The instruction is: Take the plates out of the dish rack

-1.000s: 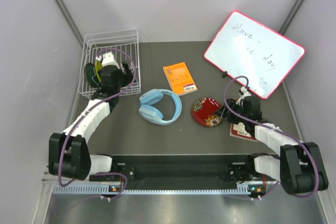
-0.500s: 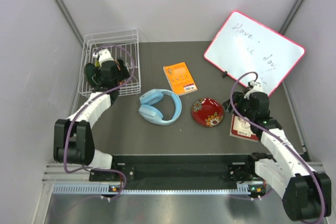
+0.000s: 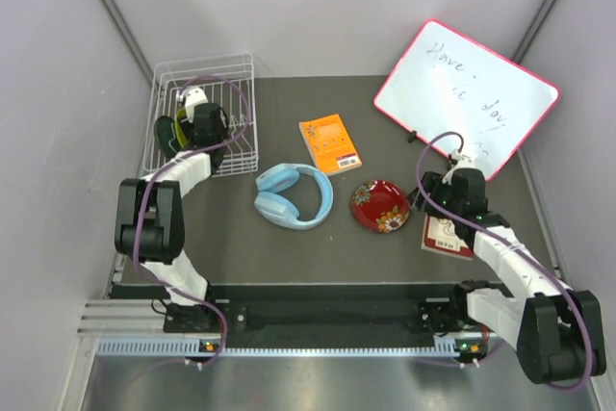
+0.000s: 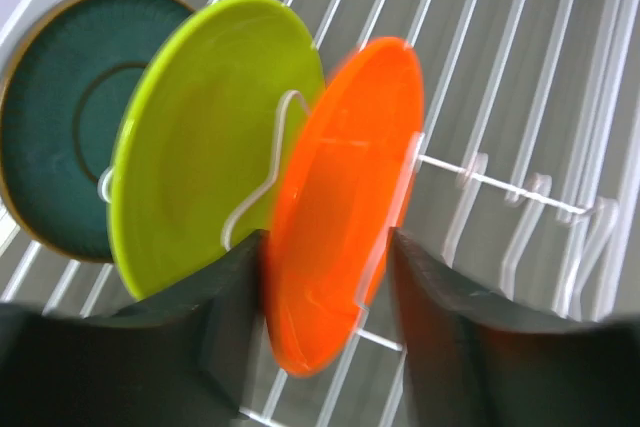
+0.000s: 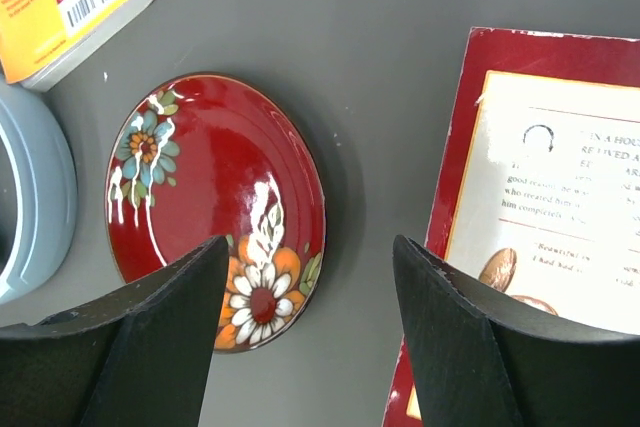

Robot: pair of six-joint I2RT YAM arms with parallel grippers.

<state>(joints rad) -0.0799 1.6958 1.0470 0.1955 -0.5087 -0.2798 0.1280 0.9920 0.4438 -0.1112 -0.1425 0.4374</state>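
Note:
The white wire dish rack (image 3: 207, 69) stands at the back left. In the left wrist view three plates stand on edge between its tines: teal (image 4: 60, 127), yellow-green (image 4: 200, 147) and orange (image 4: 340, 197). My left gripper (image 4: 325, 239) is down inside the rack (image 4: 500, 187). Its fingers are on either side of the orange plate with both tips still closing in on it, and the plate is blurred. From above, that gripper (image 3: 197, 127) hides most of the plates. The dark red patterned plate (image 3: 380, 206) lies flat on the table. My right gripper (image 5: 308, 247) hovers open just right of it (image 5: 215, 197), holding nothing.
Light blue headphones (image 3: 294, 194) lie mid-table, an orange book (image 3: 329, 142) behind them. A red-framed whiteboard (image 3: 465, 98) leans at the back right. A red booklet (image 3: 445, 236) lies under my right arm, beside the red plate (image 5: 560, 207).
My left gripper has pushed further into the rack and narrowed its jaws around the orange plate. My right gripper has drawn back slightly from the red plate, which stays on the table.

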